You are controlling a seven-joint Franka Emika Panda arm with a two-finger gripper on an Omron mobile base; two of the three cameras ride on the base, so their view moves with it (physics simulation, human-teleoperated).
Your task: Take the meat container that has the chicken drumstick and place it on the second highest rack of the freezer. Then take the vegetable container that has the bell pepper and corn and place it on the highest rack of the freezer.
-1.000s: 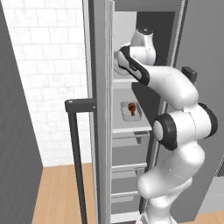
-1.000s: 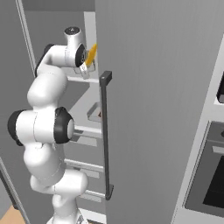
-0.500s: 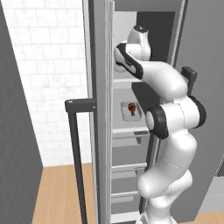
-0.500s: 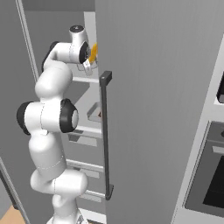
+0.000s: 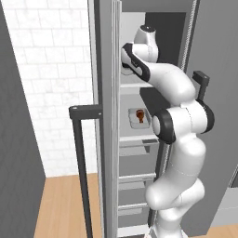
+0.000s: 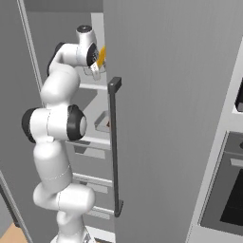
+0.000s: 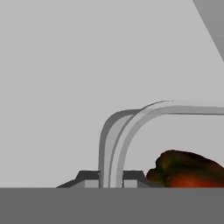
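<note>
The corn (image 6: pixel 101 56) stands tilted, its long axis running up and away from the hand, just above the highest rack (image 6: pixel 93 86) in the freezer (image 5: pixel 158 28); it shares the vegetable container (image 7: pixel 131 127) with the bell pepper (image 7: pixel 189 169); the gripper (image 7: pixel 111 181) is clamped on that container's rim; below, the chicken drumstick (image 5: pixel 140 115) lies in its tray on the second highest rack (image 5: pixel 135 138); the arm reaches up and in, elbow bent.

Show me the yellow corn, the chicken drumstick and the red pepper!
Bright yellow corn cob (image 6: pixel 101 56), right base view, upper end.
Reddish-brown chicken drumstick (image 5: pixel 140 115), left base view, thick end.
Dark red bell pepper (image 7: pixel 188 170), hand view, rounded top.
</note>
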